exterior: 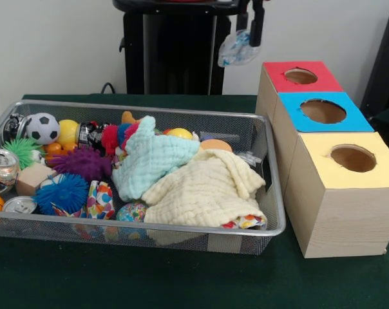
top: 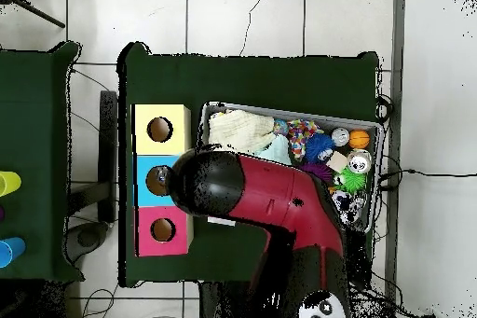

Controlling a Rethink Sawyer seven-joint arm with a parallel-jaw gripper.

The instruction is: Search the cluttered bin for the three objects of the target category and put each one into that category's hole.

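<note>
A bottle is held above the boxes, not yet dropped.

In the front view the gripper is seen at the top edge, its fingers clamped on a crushed clear bottle with a blue label, which hangs in the air above and left of the red box and near the blue box. No hole has yet been reached by it, so this bottle is judged in transit; which hole is meant cannot be told. How many bottles have already been posted cannot be seen. No other bottle is made out in the bin, where cloths, spiky balls and cans are heaped and may hide some. The bin and the yellow box are set on a dark green table. A white wall is seen behind, and a tiled floor from overhead.
</note>
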